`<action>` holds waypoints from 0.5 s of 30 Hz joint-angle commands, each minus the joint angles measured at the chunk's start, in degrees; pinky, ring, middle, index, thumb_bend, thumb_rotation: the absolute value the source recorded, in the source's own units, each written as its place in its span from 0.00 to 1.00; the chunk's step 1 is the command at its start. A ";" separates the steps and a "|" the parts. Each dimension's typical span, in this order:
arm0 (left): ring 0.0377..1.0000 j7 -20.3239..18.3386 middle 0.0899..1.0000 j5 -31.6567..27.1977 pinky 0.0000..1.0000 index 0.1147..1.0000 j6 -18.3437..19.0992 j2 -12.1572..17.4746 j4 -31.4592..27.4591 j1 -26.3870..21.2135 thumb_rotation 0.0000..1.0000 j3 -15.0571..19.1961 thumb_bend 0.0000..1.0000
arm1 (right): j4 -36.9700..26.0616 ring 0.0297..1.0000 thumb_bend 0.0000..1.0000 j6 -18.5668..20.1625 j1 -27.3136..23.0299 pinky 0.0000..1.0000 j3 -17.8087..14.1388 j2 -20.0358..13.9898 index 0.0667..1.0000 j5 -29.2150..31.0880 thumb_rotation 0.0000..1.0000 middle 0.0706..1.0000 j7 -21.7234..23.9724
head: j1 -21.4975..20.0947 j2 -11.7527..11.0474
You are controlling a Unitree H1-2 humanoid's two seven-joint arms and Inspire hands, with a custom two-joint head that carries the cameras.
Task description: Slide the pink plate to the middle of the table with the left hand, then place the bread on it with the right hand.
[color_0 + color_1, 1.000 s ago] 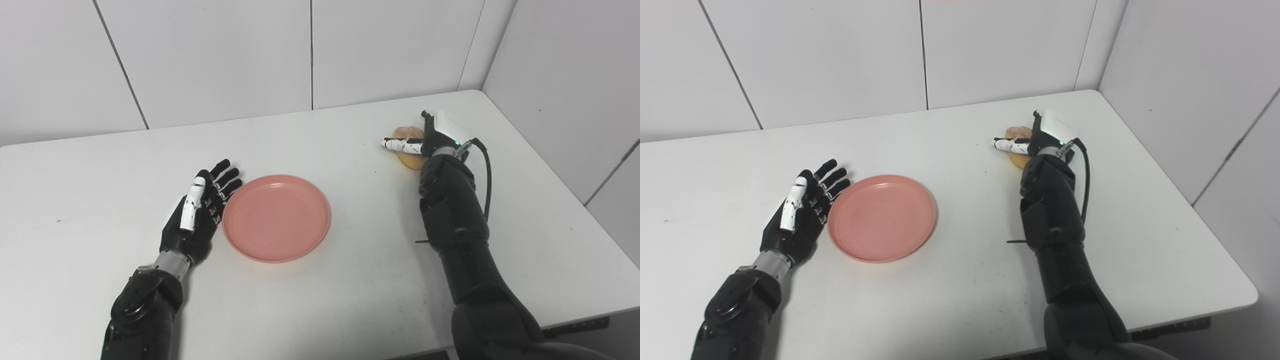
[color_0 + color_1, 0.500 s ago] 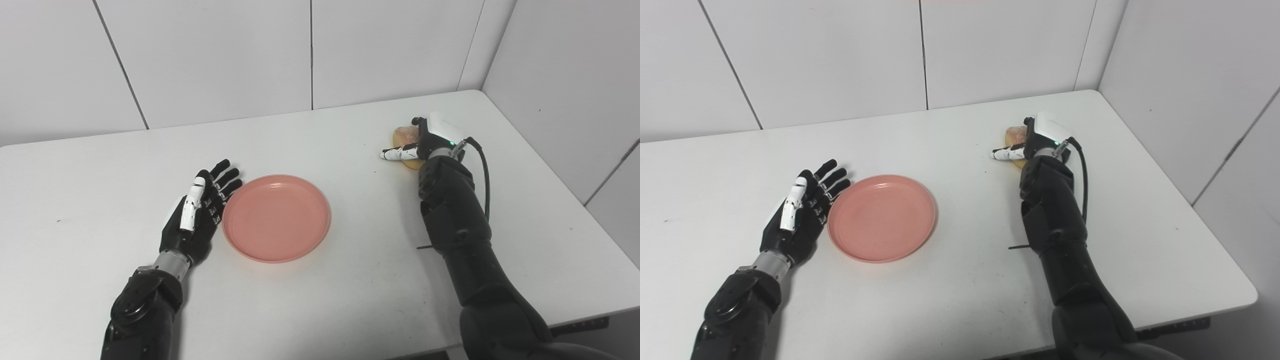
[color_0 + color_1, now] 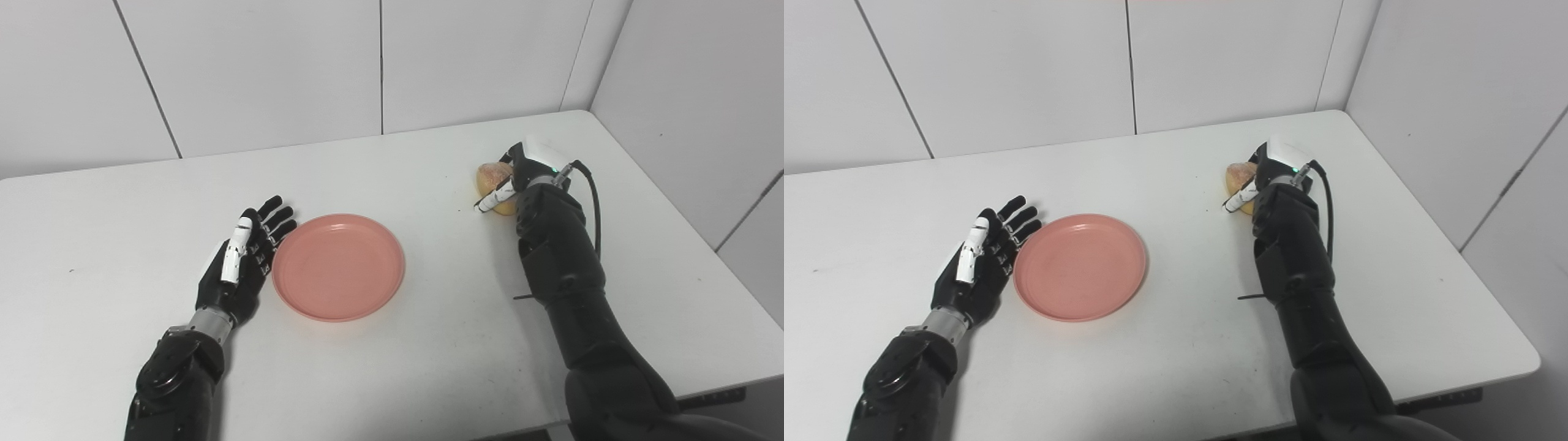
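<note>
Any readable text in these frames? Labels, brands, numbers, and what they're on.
None readable.
Pink plate: plain, no print.
Bread: no wrapper or label.
Left hand: small white marks on the fingers, too small to read as characters.
Right hand: white shell with a green light, no legible marking.
Table and wall panels: blank.

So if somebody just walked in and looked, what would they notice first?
Probably the pink plate, bright against the white table, near the middle and with nothing on it. Next, the black left hand lying open right beside the plate's left edge. Then the right hand far off at the back right, wrapped around the golden bread.
</note>
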 commanded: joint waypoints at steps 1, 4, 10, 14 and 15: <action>0.90 0.77 0.89 0.63 0.92 0.87 2.60 0.13 0.87 1.04 1.00 -0.22 0.32 | -2.34 0.34 0.51 -0.27 -1.65 0.29 0.72 -0.85 0.45 1.20 0.13 0.41 -0.93 | 0.05 -0.05; 0.90 0.82 0.89 0.85 0.92 0.87 2.49 0.17 0.95 1.00 1.00 -0.38 0.32 | -3.17 0.33 0.51 -0.26 -1.55 0.29 0.83 -1.01 0.45 2.27 0.14 0.40 -1.76 | 0.20 -0.05; 0.90 1.11 0.89 1.21 0.92 0.87 2.45 -0.20 1.05 0.97 1.00 -0.40 0.32 | -3.98 0.36 0.50 -0.26 -2.28 0.35 -1.59 0.32 0.45 0.45 0.14 0.43 -2.55 | 0.87 0.05; 0.90 1.45 0.89 1.45 0.92 0.87 2.45 -0.46 1.36 0.86 1.00 -0.49 0.32 | -6.57 0.37 0.50 -0.27 -1.57 0.32 -0.67 0.17 0.45 3.25 0.14 0.44 -5.21 | 1.47 0.13; 0.90 1.65 0.89 1.54 0.92 0.87 2.51 -0.58 1.22 0.87 1.00 -0.58 0.32 | -7.72 0.36 0.50 -0.32 -1.21 0.30 0.13 -0.06 0.45 4.55 0.14 0.44 -5.99 | 1.75 0.13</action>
